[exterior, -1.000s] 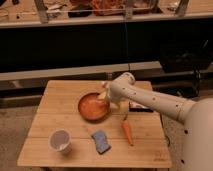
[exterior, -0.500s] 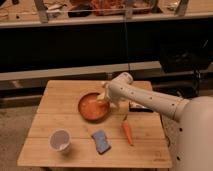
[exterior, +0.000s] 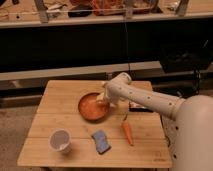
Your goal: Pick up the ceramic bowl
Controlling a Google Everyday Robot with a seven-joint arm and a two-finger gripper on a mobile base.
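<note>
The ceramic bowl (exterior: 91,108), round, shallow and orange-brown with a darker rim, sits on the wooden table (exterior: 59,95) a little behind its middle. My gripper (exterior: 103,98) reaches in from the right on a white arm and hangs over the bowl's right rim, open, its tips down at the rim. Whether it touches the rim I cannot tell. The bowl rests flat on the table.
A small white cup (exterior: 60,141) stands at the front left, with a blue sponge (exterior: 101,141) and an orange carrot (exterior: 127,132) in front of the bowl. A dark flat object (exterior: 142,108) lies under my arm at the right. Low shelving (exterior: 60,75) runs behind the table.
My arm has shifted slightly to the left, bringing the gripper closer over the bowl's right rim. The bowl has stayed in place.
</note>
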